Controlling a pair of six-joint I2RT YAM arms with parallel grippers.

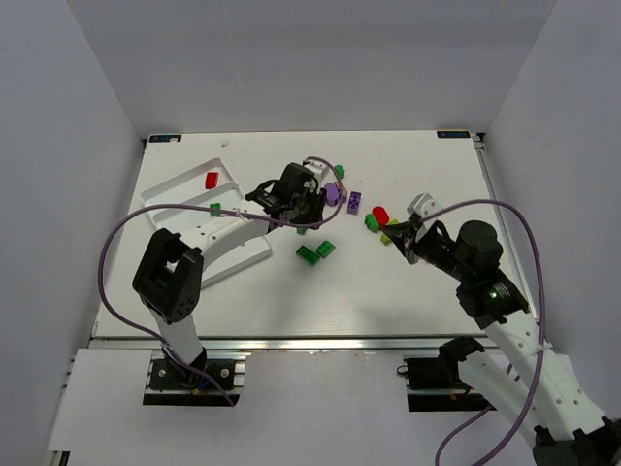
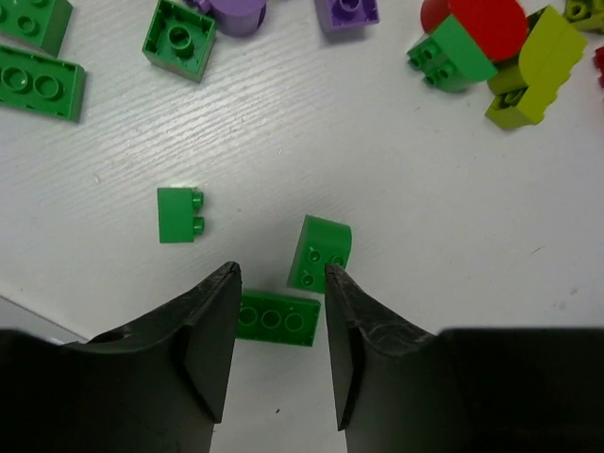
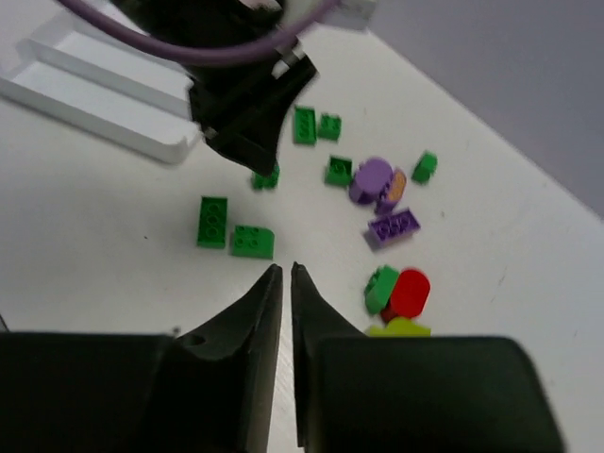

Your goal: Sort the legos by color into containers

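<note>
Left pincer [image 2: 281, 276] gapes empty, flat green brick [image 2: 276, 318] lying crosswise between its fingers.

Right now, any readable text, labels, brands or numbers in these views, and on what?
No text can be read in any view.
Two small dark corner tags in the top view: too small to read.
Legos and tray: nothing legible on them.
</note>
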